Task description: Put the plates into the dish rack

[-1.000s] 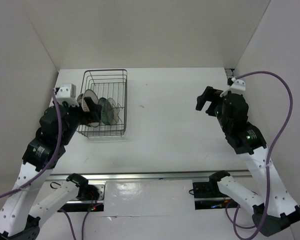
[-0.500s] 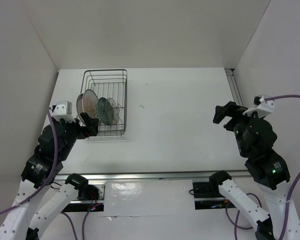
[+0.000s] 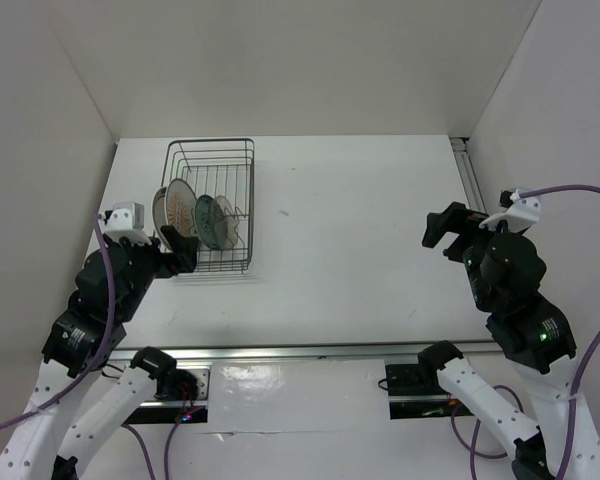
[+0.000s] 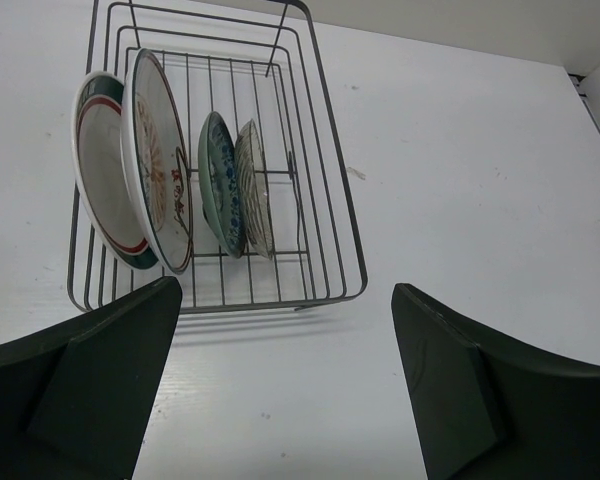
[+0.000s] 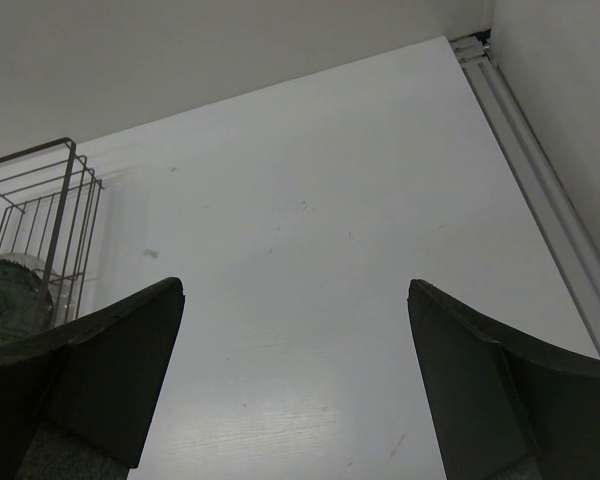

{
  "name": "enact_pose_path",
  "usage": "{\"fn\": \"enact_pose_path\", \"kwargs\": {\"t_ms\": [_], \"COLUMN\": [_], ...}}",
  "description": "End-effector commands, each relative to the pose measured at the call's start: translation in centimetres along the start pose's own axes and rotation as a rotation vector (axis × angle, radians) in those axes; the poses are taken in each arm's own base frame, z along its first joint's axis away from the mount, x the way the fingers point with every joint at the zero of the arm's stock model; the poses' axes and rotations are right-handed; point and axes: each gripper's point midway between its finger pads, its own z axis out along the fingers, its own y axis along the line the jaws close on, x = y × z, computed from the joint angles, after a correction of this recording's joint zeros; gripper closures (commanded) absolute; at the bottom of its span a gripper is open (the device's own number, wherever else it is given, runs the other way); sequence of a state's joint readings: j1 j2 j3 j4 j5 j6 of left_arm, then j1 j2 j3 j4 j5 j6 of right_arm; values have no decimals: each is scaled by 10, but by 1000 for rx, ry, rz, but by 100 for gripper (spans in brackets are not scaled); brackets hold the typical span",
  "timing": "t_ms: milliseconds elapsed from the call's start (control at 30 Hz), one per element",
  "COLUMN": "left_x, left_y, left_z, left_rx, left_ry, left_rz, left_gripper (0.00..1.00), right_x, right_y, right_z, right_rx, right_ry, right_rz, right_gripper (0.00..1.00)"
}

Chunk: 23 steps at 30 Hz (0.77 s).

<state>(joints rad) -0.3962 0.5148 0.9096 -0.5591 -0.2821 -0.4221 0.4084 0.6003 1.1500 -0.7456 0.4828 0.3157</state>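
1. We see all four plates (image 4: 160, 170) standing on edge inside the dish rack (image 4: 330, 200), far left on the bench (image 4: 460, 150).
2. Our left fingers (image 4: 90, 390) hang spread wide, empty, just before the rack.
3. Our right fingers (image 5: 80, 370) gape too, holding nothing, well apart from it.

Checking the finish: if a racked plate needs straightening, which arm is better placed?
Left: the left hand, open, sits by the near end of the rack facing the plates; the right hand is far off.
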Motion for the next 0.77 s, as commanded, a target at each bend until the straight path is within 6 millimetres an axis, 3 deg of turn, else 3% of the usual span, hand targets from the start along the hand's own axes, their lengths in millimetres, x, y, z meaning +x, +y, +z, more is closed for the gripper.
{"fn": "enact_pose_path", "kwargs": {"t_ms": [0, 733], "left_x": [-7, -5], "left_y": [-7, -7], "left_z": [4, 6], "left_rx": [28, 25], "left_ry": [-26, -18], "left_rz": [-6, -4], "left_gripper": [0, 0], "right_x": [0, 3], "right_y": [-1, 2], "right_z": [0, 8], "right_rx": [8, 14], "right_ry": [2, 19], "right_rz": [-21, -31], "right_gripper": [0, 0]}}
